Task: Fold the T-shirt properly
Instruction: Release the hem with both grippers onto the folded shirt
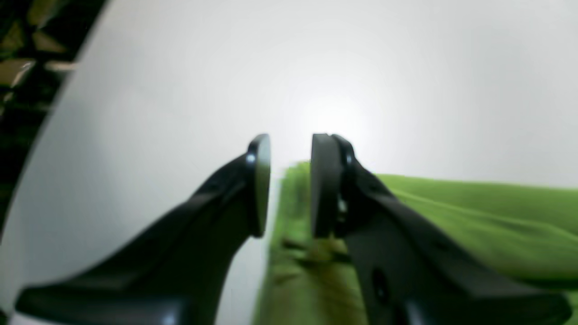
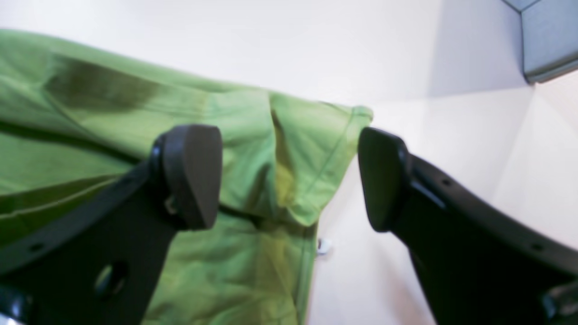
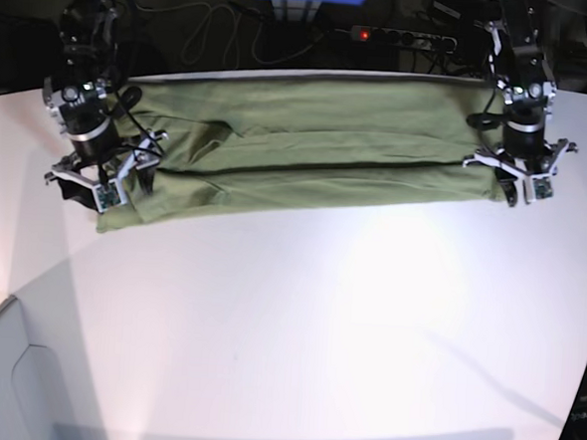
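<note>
The T-shirt (image 3: 308, 146) lies limp and light on the counter (image 3: 318, 311); I judge its 2 end hems the best grip. Both jaws are spread, holding nothing.

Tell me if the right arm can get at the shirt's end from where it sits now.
Probably yes: the right claw stands open right over the T-shirt corner, nothing between them.
</note>
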Motion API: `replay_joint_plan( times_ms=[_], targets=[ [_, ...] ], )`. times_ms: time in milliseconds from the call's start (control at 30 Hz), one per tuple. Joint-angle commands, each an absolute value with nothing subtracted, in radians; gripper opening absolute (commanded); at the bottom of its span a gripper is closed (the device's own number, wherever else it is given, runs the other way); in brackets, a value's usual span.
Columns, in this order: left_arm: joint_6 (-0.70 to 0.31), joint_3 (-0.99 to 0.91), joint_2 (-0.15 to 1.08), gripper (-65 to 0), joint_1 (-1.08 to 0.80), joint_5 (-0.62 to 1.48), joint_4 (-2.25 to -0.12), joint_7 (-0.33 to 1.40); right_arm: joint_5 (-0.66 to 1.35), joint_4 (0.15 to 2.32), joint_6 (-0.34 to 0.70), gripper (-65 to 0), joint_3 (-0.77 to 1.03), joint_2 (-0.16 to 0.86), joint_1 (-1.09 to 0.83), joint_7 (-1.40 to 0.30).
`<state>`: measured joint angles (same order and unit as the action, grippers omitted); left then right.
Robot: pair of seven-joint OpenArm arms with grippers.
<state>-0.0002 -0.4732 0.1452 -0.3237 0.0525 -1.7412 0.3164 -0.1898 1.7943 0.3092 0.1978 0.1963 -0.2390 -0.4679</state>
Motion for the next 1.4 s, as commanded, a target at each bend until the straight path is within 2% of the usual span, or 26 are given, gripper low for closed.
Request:
replay_joint_plan(
  times_ms=[0,167,267,667,767,867,933,1367],
  targets=[
    [0.008,-0.486,0.153,-49.3,-0.311,0.051,-1.753,0.294,-0.182,1.810,0.317,-19.7,0.200,0.205,-0.232,-0.443],
    [0.004,-0.469,0.157,-33.3,-0.283,0.051,-1.719,0.295,-0.182,1.808,0.317,-19.7,0.200,0.205,-0.232,-0.443],
    [0.004,-0.447,0.157,-29.2,-0.257,0.051,-1.698,0.295,-0.182,1.808,0.317,-19.7,0.199,0.205,-0.232,-0.444],
    [0.002,-0.397,0.154,-38.5,-0.214,0.051,-1.589,0.294,-0.183,1.808,0.317,-19.7,0.205,0.211,-0.232,-0.444],
    [0.002,-0.397,0.157,-46.1,-0.214,0.051,-1.575,0.288,-0.185,1.808,0.317,-19.7,0.205,0.211,-0.232,-0.444],
    [0.002,-0.401,0.153,-60.0,-0.213,0.051,-1.577,0.286,-0.185,1.808,0.317,-19.7,0.205,0.211,-0.231,-0.444],
    [0.005,-0.403,0.150,-65.0,-0.209,0.051,-1.580,0.286,-0.185,1.808,0.317,-19.7,0.205,0.211,-0.226,-0.444],
    [0.007,-0.404,0.148,-65.0,-0.263,0.051,-1.699,0.289,-0.185,1.808,0.317,-19.2,0.197,0.206,-0.179,-0.447]
  ],
)
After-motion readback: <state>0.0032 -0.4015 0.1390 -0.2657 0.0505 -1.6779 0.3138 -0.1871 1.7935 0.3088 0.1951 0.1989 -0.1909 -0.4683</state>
